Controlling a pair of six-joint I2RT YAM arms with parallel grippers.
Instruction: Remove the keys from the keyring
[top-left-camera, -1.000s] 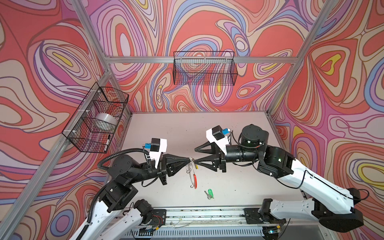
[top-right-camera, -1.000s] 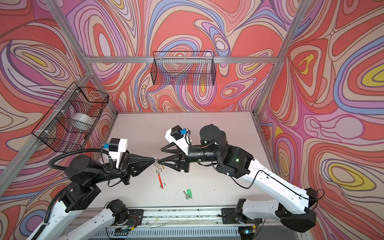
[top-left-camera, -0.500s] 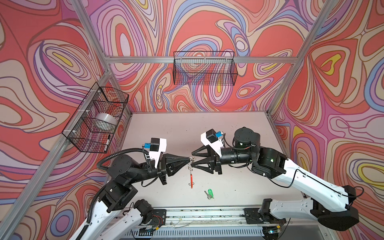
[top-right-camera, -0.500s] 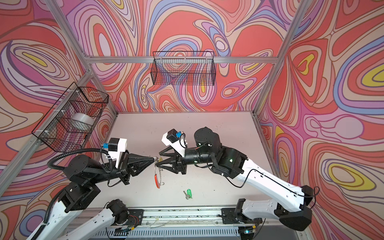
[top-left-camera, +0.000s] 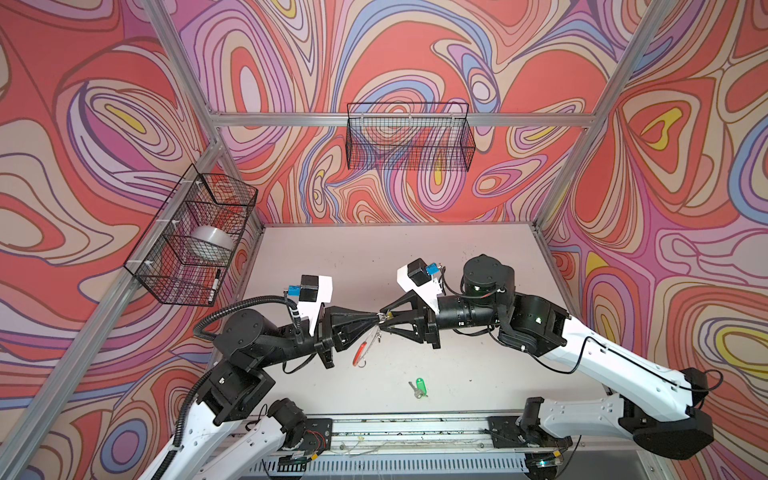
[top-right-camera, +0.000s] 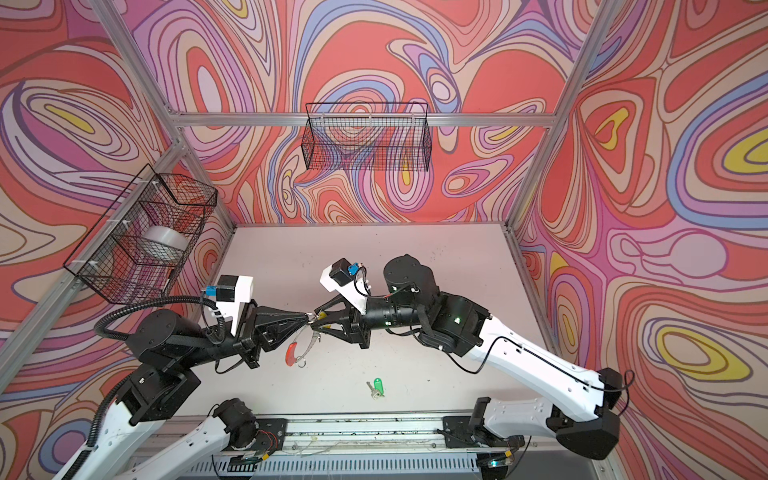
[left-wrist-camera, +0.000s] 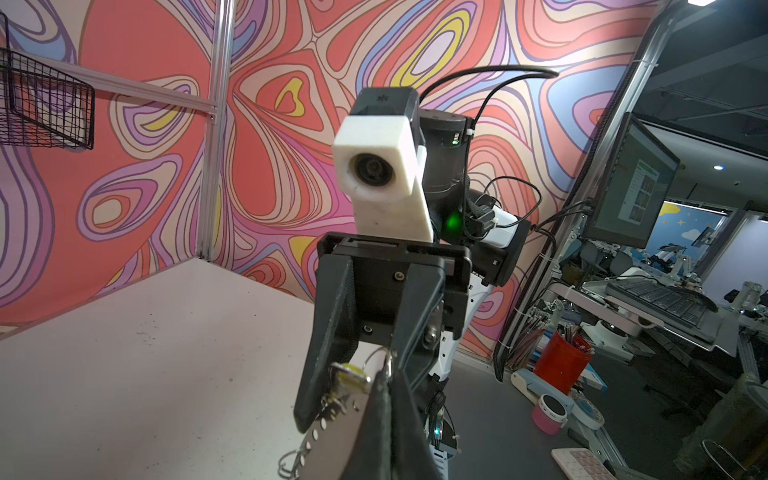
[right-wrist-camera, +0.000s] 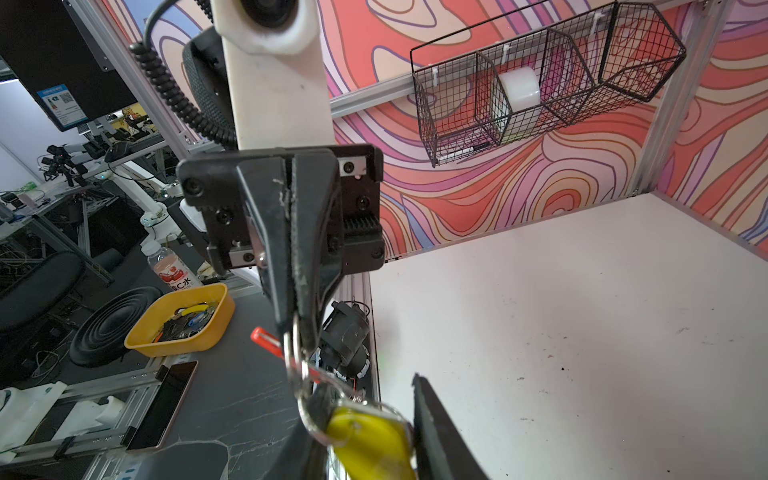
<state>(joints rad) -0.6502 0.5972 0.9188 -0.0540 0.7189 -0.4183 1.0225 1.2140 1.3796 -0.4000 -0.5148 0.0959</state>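
Left wrist view up close: the left gripper (left-wrist-camera: 386, 380) is clamped tight on a thin wire ring of the keyring (left-wrist-camera: 332, 428), which hangs below its tips. It looks like stiff, light, slick metal, so that thin ring is the place to pinch. Just beyond, the yellow-tagged key (right-wrist-camera: 370, 436) sits between the part-open jaws of the right gripper (top-left-camera: 384, 322); pinched or not, I cannot tell. Its plastic is smooth and probably slippery, and its split ring (right-wrist-camera: 302, 409) should be springy. The green-tagged key (top-left-camera: 419, 386) lies loose on the tabletop (top-left-camera: 374, 257), apart from both grippers. Nothing stands in the way.
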